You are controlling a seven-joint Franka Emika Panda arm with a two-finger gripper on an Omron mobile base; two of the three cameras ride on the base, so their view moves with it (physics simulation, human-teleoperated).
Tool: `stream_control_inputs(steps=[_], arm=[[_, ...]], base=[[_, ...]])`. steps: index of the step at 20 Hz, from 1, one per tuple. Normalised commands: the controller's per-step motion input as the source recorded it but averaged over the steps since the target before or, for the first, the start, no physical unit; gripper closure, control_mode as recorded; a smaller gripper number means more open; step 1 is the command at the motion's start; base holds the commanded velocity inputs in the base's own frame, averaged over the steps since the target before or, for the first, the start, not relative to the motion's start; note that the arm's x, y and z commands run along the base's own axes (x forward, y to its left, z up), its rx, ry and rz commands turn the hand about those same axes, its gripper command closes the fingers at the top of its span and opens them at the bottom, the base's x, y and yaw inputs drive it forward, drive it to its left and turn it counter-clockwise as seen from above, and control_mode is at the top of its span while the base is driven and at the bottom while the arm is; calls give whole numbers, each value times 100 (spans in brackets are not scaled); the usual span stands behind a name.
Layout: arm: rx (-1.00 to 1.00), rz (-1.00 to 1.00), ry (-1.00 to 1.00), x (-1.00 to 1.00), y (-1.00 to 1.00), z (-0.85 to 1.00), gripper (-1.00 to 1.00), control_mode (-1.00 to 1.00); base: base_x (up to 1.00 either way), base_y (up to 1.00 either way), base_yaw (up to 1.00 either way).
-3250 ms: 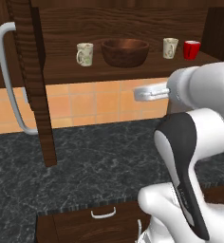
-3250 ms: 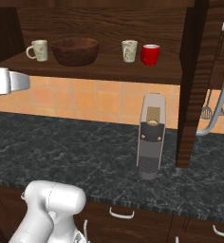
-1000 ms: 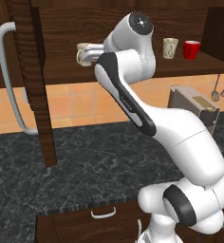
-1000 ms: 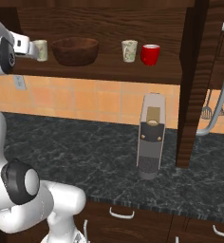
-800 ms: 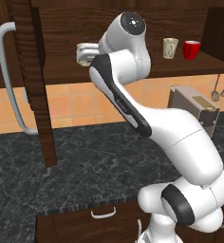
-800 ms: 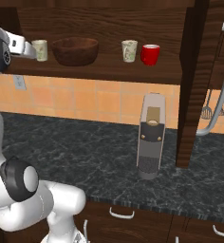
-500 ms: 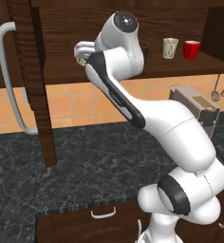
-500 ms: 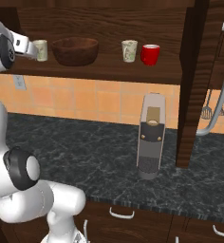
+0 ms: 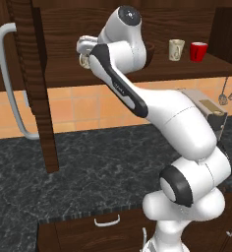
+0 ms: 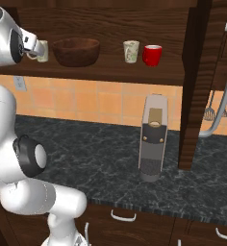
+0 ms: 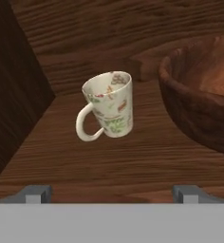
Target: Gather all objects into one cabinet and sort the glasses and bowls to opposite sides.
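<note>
Cream patterned mug [image 11: 107,106] upright on the cabinet shelf [image 11: 133,166], handle toward the left, ahead of and between the spread fingers [image 11: 35,193], untouched, dark brown bowl [image 11: 201,102] just beside it at right

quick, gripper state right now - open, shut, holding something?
Gripper: open, holding nothing; fingertips spread wide, short of the cream mug on the cabinet shelf.

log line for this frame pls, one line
phase: approach | gripper: open, short of patterned mug | mug: upright on cabinet shelf, left of wooden bowl | far right: second mug, red cup
</note>
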Motion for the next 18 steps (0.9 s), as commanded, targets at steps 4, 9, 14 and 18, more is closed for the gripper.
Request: stream_control_inputs(steps=[4, 9, 14, 18], arm=[[2, 0, 10, 0, 0, -1, -100, -100], [-2, 0, 14, 9, 27, -32, -100, -100], [-9, -6, 4, 17, 51, -5, -100, -100], [-6, -8, 0, 27, 13, 0, -100, -100]], base=[[0, 0, 0], [0, 0, 0], [0, 0, 0], [0, 0, 0]])
